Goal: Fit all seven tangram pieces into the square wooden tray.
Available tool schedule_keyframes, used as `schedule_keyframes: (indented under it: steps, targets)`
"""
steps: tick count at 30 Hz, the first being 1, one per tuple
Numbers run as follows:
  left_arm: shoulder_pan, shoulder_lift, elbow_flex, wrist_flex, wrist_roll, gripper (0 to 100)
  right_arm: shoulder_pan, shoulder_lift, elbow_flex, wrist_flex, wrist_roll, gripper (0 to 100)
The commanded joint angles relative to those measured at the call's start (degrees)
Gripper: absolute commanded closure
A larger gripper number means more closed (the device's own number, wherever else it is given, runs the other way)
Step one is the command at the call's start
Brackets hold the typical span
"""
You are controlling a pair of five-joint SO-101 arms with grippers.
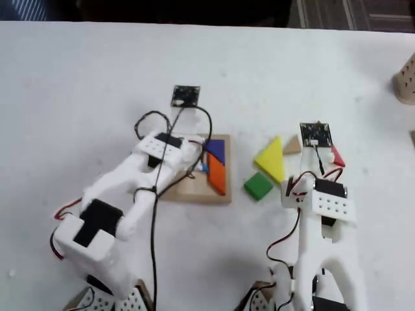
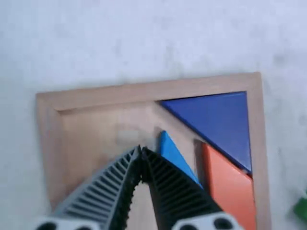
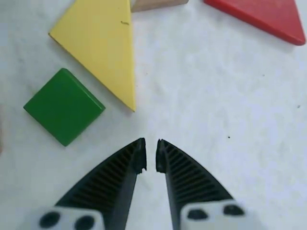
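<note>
The square wooden tray (image 1: 194,189) (image 2: 144,90) holds a dark blue triangle (image 1: 216,150) (image 2: 216,120), an orange piece (image 1: 218,176) (image 2: 230,187) and a small light blue triangle (image 2: 171,152). My left gripper (image 2: 141,153) is shut and empty above the tray floor, its tips right beside the light blue triangle. To the right of the tray lie a yellow triangle (image 1: 271,159) (image 3: 103,43), a green square (image 1: 258,185) (image 3: 64,106), a plain wooden triangle (image 1: 292,144) and a red triangle (image 1: 337,157) (image 3: 259,14). My right gripper (image 3: 149,155) hovers over bare table near them, shut to a narrow slit, holding nothing.
The white table stretches wide around the tray. A perforated wooden object (image 1: 406,81) stands at the far right edge. Cables run from the left arm (image 1: 117,194) across the tray's left side.
</note>
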Motion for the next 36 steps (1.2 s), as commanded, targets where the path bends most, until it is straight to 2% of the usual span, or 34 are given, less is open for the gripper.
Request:
schedule_keyframes:
  steps: [1, 10, 14, 18, 24, 30, 36]
  targets:
    - [1.8, -0.66, -2.73, -0.26, 0.44, 98, -0.57, -1.98, -0.35, -0.84, 0.7, 95.4]
    - [5.76, -1.01, -2.73, -0.26, 0.26, 98, -0.48, -1.89, -0.35, -0.84, 0.7, 95.4]
    - [5.23, -1.63, -2.81, -0.26, 0.26, 98, -0.57, -1.89, -0.35, -0.84, 0.7, 95.4]
    - [2.42, -7.34, -2.11, 0.44, 0.44, 98, -0.66, -1.89, -0.35, -0.84, 0.7, 95.4]
    - [1.01, -20.18, 4.57, 7.03, 0.18, 98, -0.66, -1.89, -0.35, -0.92, 0.7, 95.4]
    - [6.81, -22.02, 13.89, 9.58, 0.18, 98, -0.66, -1.89, -0.35, -0.92, 0.7, 95.4]
    - [11.82, -15.43, 10.55, 11.08, 0.44, 98, -0.57, -1.89, -0.26, -1.54, 0.7, 95.4]
